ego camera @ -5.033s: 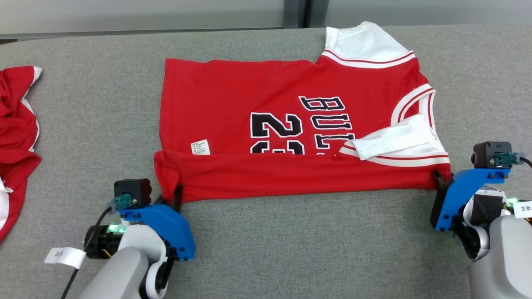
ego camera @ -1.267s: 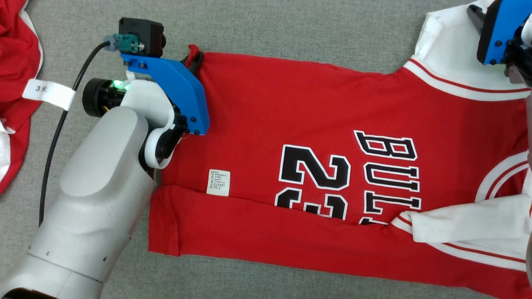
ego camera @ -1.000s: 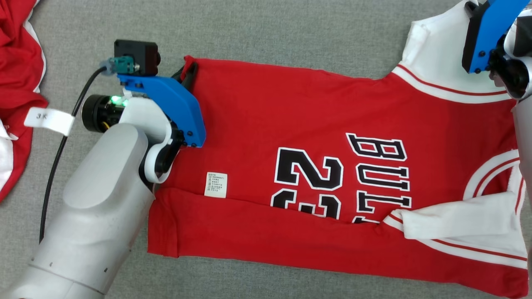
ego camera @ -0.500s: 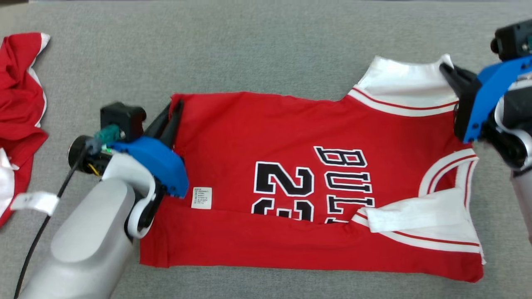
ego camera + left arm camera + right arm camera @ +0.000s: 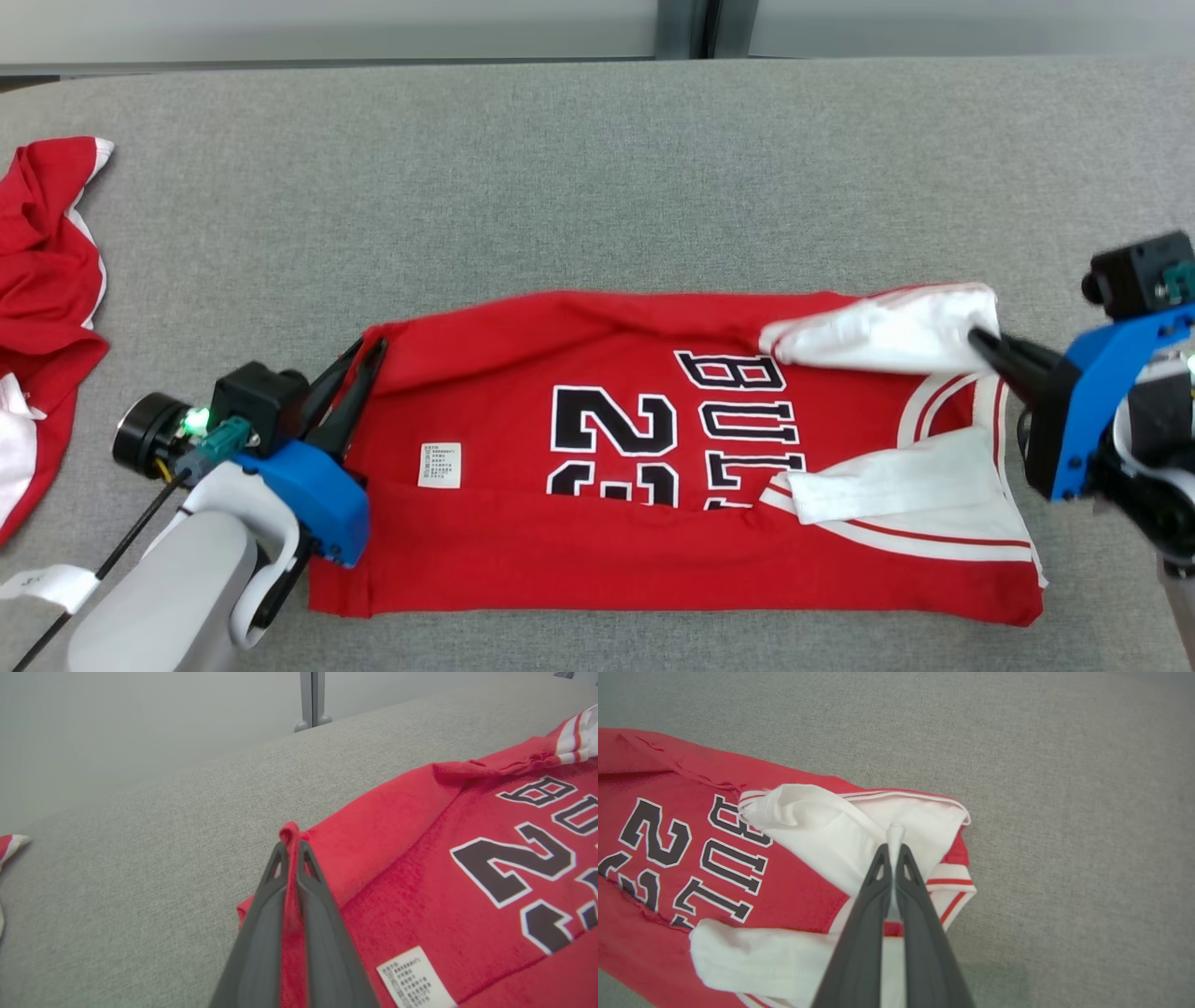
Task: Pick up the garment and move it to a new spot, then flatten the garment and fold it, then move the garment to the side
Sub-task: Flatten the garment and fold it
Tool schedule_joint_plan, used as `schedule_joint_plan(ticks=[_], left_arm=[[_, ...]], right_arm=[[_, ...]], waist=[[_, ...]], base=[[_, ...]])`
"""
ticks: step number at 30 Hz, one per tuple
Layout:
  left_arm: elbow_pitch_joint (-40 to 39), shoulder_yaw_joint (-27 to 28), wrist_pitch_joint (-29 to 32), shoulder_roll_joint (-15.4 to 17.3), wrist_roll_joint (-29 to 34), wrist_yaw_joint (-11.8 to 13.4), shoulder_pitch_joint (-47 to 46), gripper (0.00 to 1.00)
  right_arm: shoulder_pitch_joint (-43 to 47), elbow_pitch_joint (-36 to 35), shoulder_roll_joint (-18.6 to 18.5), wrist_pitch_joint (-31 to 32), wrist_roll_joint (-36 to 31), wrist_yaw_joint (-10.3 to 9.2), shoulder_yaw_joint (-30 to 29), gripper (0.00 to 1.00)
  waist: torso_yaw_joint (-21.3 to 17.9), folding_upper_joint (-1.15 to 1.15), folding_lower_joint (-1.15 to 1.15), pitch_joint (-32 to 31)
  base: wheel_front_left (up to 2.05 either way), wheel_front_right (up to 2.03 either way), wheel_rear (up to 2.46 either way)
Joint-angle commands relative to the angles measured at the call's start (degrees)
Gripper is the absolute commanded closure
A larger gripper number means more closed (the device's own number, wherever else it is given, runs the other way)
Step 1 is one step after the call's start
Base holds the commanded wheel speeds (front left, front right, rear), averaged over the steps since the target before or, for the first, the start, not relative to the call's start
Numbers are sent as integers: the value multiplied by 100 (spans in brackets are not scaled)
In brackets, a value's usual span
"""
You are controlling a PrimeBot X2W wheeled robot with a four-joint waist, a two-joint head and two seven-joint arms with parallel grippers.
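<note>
On table, shirt lying 9-to-3 o'clock; left gripper pinching 9 end, right gripper pinching white sleeve at 3.

**Red jersey, half folded**

Spread lengthwise on the grey padded surface, collar end to the right. Near edge turned up in a flat band over the lower numerals. Far edge raised and curled forward (a soft ridge above "BUL"), pinched at its red hem corner and at the far white sleeve. Near white sleeve folded flat across the front. Care label showing by the hem.
</note>
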Motion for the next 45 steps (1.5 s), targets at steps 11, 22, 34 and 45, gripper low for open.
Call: schedule_joint_plan(ticks=[11, 22, 34, 45], left_arm=[[570, -311, -341, 239, 350, -162, 98, 100], [1076, -218, -593, 22, 258, 51, 165, 17], [772, 712, -813, -457, -406, 631, 784, 0], [-51, 1940, -817, -970, -297, 895, 1400, 0]], right_arm=[[1121, -1014, 452, 616, -127, 3, -502, 100], [1765, -1514, 841, 1183, -197, 3, -682, 95], [2140, -1665, 1190, 1000, -486, 3, -880, 0], [2101, -975, 1771, -321, -1152, 3, -1589, 0]], waist=[[-130, 0, 1, -150], [-187, 0, 1, -266], [-78, 0, 1, -627], [195, 0, 1, -1034]], base=[[0, 0, 0], [0, 0, 0], [0, 0, 0], [0, 0, 0]])
